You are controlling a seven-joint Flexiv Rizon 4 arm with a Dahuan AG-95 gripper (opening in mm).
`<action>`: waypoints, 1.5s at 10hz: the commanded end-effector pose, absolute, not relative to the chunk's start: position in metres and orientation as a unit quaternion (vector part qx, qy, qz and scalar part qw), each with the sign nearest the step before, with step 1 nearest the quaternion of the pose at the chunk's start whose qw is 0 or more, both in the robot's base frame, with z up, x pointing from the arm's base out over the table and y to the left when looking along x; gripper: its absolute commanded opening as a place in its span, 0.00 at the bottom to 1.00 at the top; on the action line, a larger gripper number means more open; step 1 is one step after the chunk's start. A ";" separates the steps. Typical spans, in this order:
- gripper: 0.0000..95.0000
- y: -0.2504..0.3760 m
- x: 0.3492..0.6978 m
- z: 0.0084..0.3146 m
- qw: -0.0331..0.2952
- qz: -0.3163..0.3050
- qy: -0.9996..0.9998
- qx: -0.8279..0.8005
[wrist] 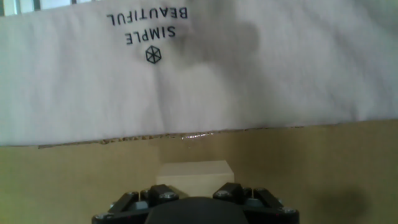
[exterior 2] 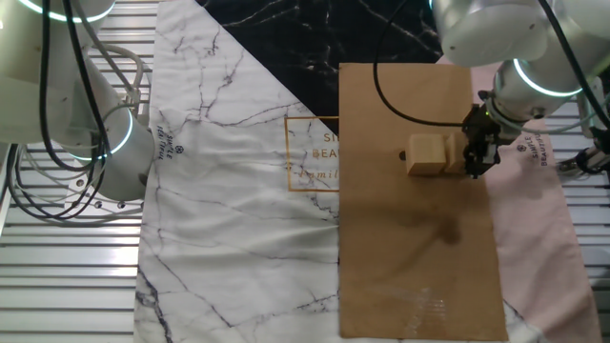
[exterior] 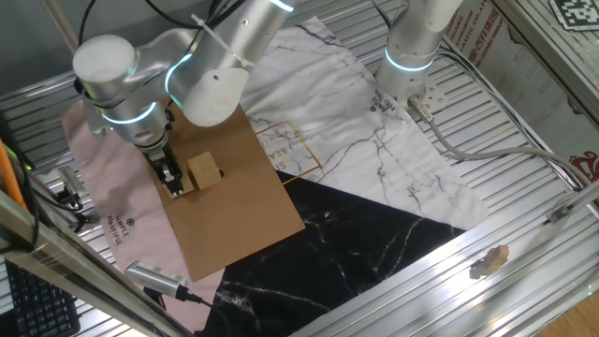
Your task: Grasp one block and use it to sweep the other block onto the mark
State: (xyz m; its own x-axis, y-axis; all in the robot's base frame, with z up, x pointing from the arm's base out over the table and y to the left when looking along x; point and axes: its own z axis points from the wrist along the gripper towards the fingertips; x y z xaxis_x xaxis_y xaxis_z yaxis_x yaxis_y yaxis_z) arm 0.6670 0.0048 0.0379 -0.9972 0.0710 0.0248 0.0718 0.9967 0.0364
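The brown board lies on the table over a pink cloth and a white marbled cloth, and it serves as the landmark here. On the upper half of the board, towards its pink-cloth edge, the gripper stands low over the surface, fingers pointing down. A wooden block rests on the board just beside the gripper, on the side facing the white cloth; in one fixed view a second, smaller block sits between the fingers. In the hand view a pale block shows just past the gripper body, close to the board's edge where the pink cloth begins. Whether this second block is held between the fingers cannot be told, nor how far apart the jaws stand. A small black dot, the mark, lies on the board touching or just beside the block's far side, towards the orange printed square on the white cloth.
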 end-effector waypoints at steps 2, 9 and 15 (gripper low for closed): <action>0.00 0.008 0.668 0.036 0.010 -0.019 -0.999 -0.035; 0.00 0.009 0.662 0.034 0.009 -0.019 -0.999 -0.025; 0.00 0.007 0.655 0.034 0.007 -0.020 -1.000 -0.015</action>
State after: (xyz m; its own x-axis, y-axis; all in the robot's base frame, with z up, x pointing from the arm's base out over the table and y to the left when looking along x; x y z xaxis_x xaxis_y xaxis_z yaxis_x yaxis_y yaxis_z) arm 0.6549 0.0074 0.0347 -0.9994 0.0301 0.0152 0.0307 0.9988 0.0386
